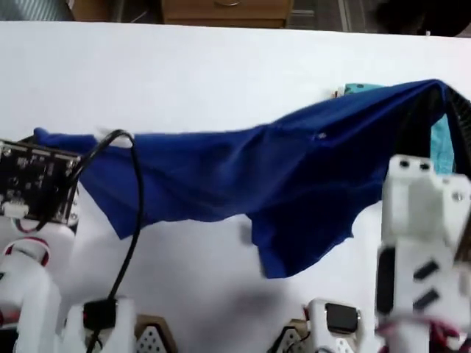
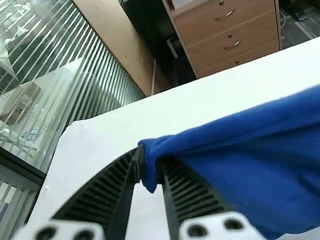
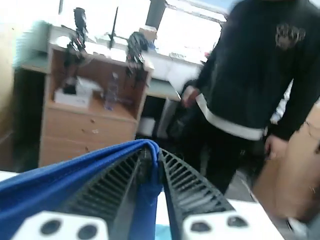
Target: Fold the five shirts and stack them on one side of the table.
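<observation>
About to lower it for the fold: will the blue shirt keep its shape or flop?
Likely floppy: the blue shirt sags and wrinkles between the left gripper and right gripper, its lower edge drooping. Probably light, since two small pinches seem to carry it.

The shirt (image 1: 294,176) is soft, matt blue cloth, creased in folds. The table (image 1: 184,66) has a smooth, matt white top. The left gripper (image 2: 149,167) and right gripper (image 3: 151,159) are black ribbed plastic, matt. The drawer unit (image 2: 240,37) is pale wood with metal handles (image 2: 225,16).
</observation>
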### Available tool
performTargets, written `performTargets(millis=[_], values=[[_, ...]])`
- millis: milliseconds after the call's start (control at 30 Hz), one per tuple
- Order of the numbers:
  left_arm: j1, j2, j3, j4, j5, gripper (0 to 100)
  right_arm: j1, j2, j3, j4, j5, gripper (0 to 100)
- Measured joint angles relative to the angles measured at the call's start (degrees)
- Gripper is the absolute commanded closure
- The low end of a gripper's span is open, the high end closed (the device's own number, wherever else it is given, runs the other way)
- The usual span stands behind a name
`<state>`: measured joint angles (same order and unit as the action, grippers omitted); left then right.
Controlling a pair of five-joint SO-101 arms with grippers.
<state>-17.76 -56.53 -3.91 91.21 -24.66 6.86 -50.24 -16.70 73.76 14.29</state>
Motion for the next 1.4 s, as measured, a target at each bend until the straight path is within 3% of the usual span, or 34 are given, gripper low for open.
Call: performTargets(millis=[167,700,933,1033,1133,1400], values=[[-4.6,0.0,3.0,-3.3,0.0,97,2.0,3.8,0.2,-0.1,0.0,97.9],[-5.7,0.1,4.8,-4.7,1.7,97,-1.2,2.1,0.2,0.1,0.0,97.8],[-6.2,0.1,11.9,-4.7,1.7,97,-13.2,9.8,16.4,5.2,0.0,97.3],[-6.6,0.3,17.7,-4.7,1.3,97,-19.4,19.5,22.5,3.5,0.0,90.4],[-9.1,0.6,23.9,-5.5,-0.6,97,-24.8,29.8,22.5,2.7,0.0,85.3],[-20.2,0.8,39.8,-15.2,-6.0,97,-38.2,57.1,12.4,7.2,-4.4,87.3]])
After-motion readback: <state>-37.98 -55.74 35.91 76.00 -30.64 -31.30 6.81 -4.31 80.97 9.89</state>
